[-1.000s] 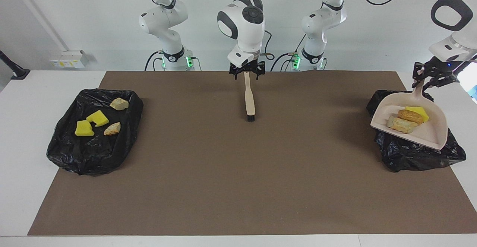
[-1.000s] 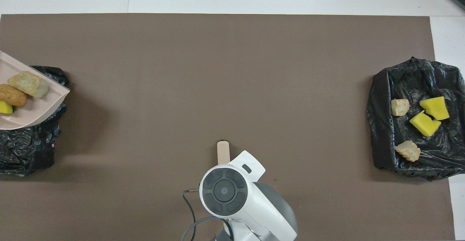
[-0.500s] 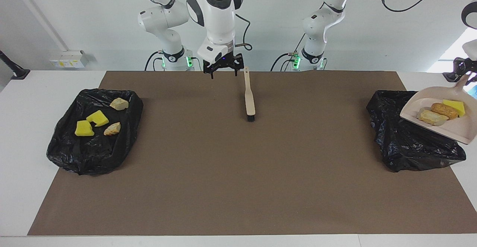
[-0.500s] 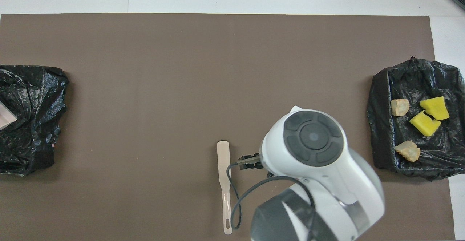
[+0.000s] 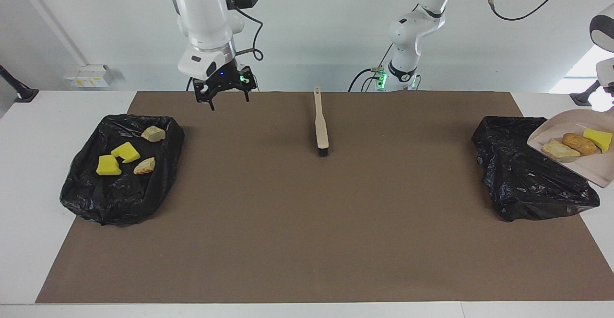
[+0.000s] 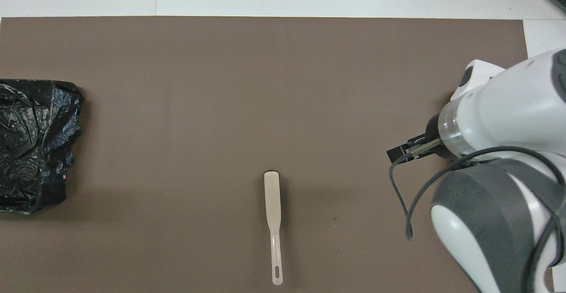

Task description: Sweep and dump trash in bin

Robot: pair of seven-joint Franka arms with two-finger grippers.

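Black bag [image 5: 120,188] holds four scraps [image 5: 125,151]; dustpan [image 5: 590,164] carries three; right claw [image 5: 221,96] spread, left claw unseen, partly closed.

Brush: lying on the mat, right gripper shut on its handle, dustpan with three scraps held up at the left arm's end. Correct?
Not quite. The facing view shows the right gripper open and empty in the air, off toward the right arm's bin, clear of the brush. The brush does lie on the mat, and the dustpan carries three scraps.

Two fixed cameras: facing view, high across the table toward the robots; overhead view, steeply down from above the robots' end; both share the brown mat [image 5: 307,222] and brush [image 6: 273,209].
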